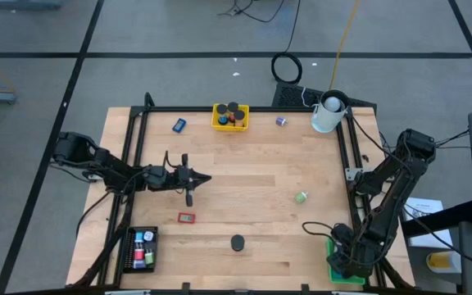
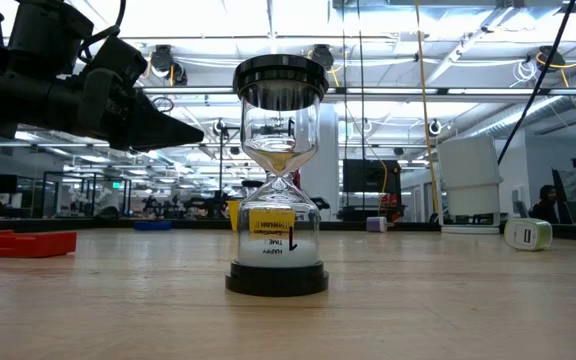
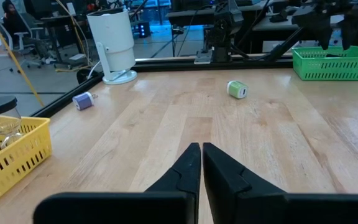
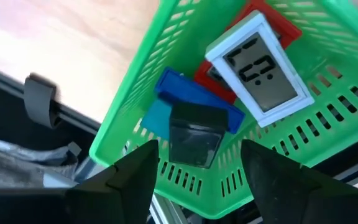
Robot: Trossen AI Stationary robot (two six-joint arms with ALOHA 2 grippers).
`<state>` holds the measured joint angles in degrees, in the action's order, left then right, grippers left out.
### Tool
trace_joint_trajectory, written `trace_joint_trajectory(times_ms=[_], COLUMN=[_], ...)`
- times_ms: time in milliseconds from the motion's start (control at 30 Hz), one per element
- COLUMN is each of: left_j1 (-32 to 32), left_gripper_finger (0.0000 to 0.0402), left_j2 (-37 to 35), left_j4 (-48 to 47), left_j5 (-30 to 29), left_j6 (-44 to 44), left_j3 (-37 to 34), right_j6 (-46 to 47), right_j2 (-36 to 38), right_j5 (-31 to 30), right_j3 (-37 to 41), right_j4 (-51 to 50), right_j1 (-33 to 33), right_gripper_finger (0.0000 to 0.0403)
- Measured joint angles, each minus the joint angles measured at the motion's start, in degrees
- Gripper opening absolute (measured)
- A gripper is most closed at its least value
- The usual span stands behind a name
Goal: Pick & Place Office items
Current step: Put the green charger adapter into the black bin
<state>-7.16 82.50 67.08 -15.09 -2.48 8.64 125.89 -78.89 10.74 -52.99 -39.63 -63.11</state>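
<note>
My right gripper hangs open over the green mesh tray at the table's near right corner. Its fingers stand on either side of a dark block that lies in the tray, apart from it. The block rests on a blue item, beside a white timer and a red item. My left gripper is shut on nothing, held level above the table's left middle. Loose items lie on the wood: a green one, a red one, a blue one, a purple one.
An hourglass with black caps stands near the front edge. A yellow tray with items sits at the far middle. A white cup stands far right, and a black tray near left. Bare wood lies in the centre.
</note>
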Motion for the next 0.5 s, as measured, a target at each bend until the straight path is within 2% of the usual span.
trace_joint_trajectory(times_ms=[100, 267, 400, 500], left_j1=[0.0, 0.0, 0.0, 0.0], left_gripper_finger=[0.0006, 0.0011, 0.0025, 0.0027], left_j2=[0.0, 0.0, 0.0, 0.0], left_j4=[0.0, 0.0, 0.0, 0.0], left_j5=[0.0, 0.0, 0.0, 0.0], left_j6=[0.0, -0.2, -0.2, -0.2], left_j3=[0.0, 0.0, 0.0, 0.0], right_j6=[-1.6, -3.7, -11.1, -19.8], right_j2=[0.8, 2.6, 3.7, 4.3], right_j5=[0.1, 0.1, -0.4, -3.6], right_j3=[0.0, 0.0, 0.0, 0.0], right_j4=[0.0, -2.0, -2.1, -2.7], right_j1=[0.0, 1.6, 4.5, 7.4], right_gripper_finger=[0.0209, 0.0147, 0.0086, 0.0043])
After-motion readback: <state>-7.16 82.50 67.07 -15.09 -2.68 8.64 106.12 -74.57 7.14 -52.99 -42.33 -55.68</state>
